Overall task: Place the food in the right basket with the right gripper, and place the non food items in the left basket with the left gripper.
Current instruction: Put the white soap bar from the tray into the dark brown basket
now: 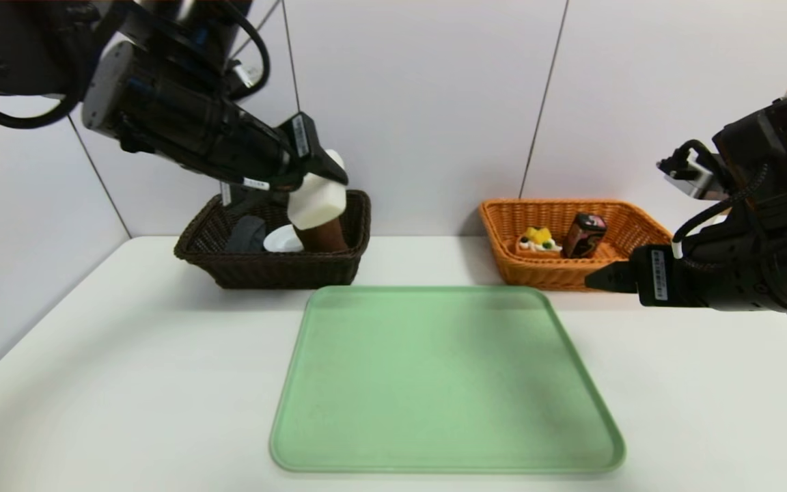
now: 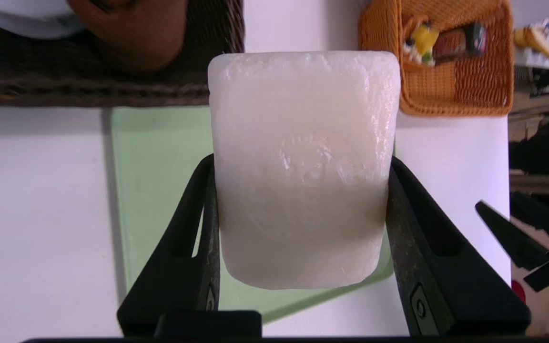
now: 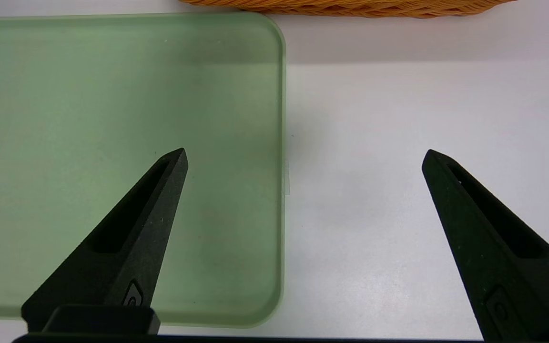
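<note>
We hold the white soap bar (image 1: 318,199) in the left gripper (image 1: 322,179), clamped between both fingers (image 2: 198,224) across its narrow sides, above the dark left basket (image 1: 339,263) at its front right portion. The bar has not been let go; in the head view it hangs over the basket interior, just above a brown object (image 1: 325,236) and beside a white dish (image 1: 283,240) and a dark grey item (image 1: 246,234) that already lie inside. The orange right basket (image 1: 632,219) already contains a yellow toy food piece (image 1: 537,240) and a dark packaged item (image 1: 585,234). The green tray (image 1: 445,379) carries nothing, so we judge the sorting nearly complete: only the deposit of the soap bar appears to remain. The bar's long axis runs across the line of the gripper fingers, sloping downward and toward the basket in the head view; one rounded end projects below the fingers, pointing down into the basket, while the other end sticks out above them. Its broad embossed face (image 2: 303,162) is turned toward the left wrist camera. The right gripper (image 3: 303,157) idles with its fingers spread wide and nothing between them, low over the table (image 1: 93,355) at the tray's right edge, in front of the right basket.
</note>
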Controlling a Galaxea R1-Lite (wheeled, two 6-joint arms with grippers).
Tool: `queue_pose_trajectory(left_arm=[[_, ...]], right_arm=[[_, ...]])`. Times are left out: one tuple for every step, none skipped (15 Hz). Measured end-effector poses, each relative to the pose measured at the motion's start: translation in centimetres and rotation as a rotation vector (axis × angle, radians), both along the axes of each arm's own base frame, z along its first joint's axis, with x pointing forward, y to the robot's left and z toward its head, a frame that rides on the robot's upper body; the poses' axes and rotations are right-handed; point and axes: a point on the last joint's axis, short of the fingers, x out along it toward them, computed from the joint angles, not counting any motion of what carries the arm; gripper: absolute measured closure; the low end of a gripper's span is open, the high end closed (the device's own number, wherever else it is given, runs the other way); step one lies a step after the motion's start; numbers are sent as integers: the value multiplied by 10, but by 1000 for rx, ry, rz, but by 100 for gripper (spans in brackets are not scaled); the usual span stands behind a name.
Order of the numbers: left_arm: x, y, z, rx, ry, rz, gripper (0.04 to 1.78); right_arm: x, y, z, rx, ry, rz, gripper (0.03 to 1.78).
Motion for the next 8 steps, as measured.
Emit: queue_pose_trajectory(left_arm=[[3, 13, 4, -3, -19, 37, 84], [6, 26, 7, -4, -30, 76, 85], [11, 39, 7, 1, -34, 115, 85], [17, 49, 5, 14, -35, 142, 85], [24, 57, 1, 33, -32, 162, 85], [31, 66, -4, 55, -26, 182, 85], [37, 72, -8, 69, -18, 201, 85], [43, 77, -13, 81, -6, 217, 85]], right_arm=[[0, 0, 0, 0, 0, 1, 11], [0, 1, 0, 0, 0, 2, 11], [0, 1, 0, 0, 0, 4, 11], [0, 1, 0, 0, 0, 3, 11], [0, 1, 0, 0, 0, 4, 11], [-1, 1, 0, 0, -1, 4, 11], [-1, 0, 0, 1, -1, 4, 11], [-2, 0, 1, 2, -2, 3, 11]])
